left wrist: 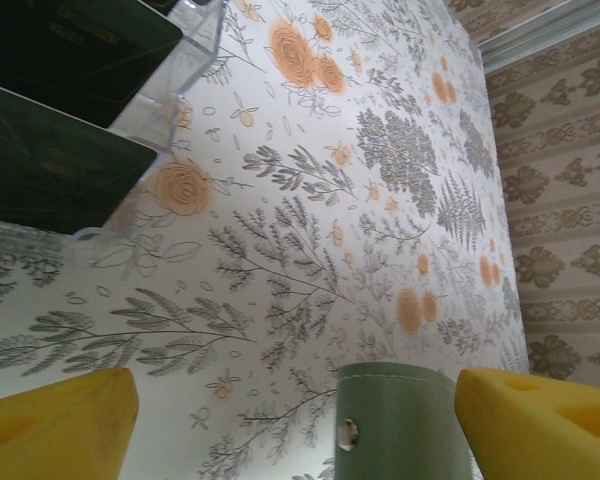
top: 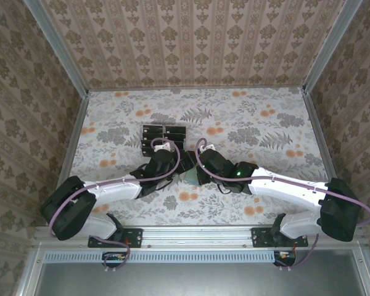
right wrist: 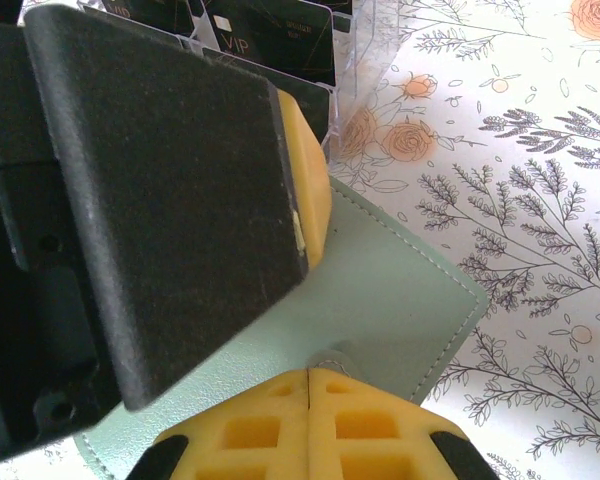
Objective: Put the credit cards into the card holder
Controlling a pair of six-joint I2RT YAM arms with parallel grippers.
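Top view: one card holder (top: pixel 189 176) is held up above the table (top: pixel 265 123) by my right gripper, just near the one clear rack (top: pixel 163 137) holding the credit cards (top: pixel 153 131); their total is uncountable. Left wrist: my left gripper (left wrist: pixel 296 425) is released, jaws straddling the card holder, and two cards stand in the rack. Right wrist: my right gripper (right wrist: pixel 310 425) is clenched at the card holder's edge. Judged: cards light, stiff and slick, so pinch an exposed top edge; card holder soft, floppy.
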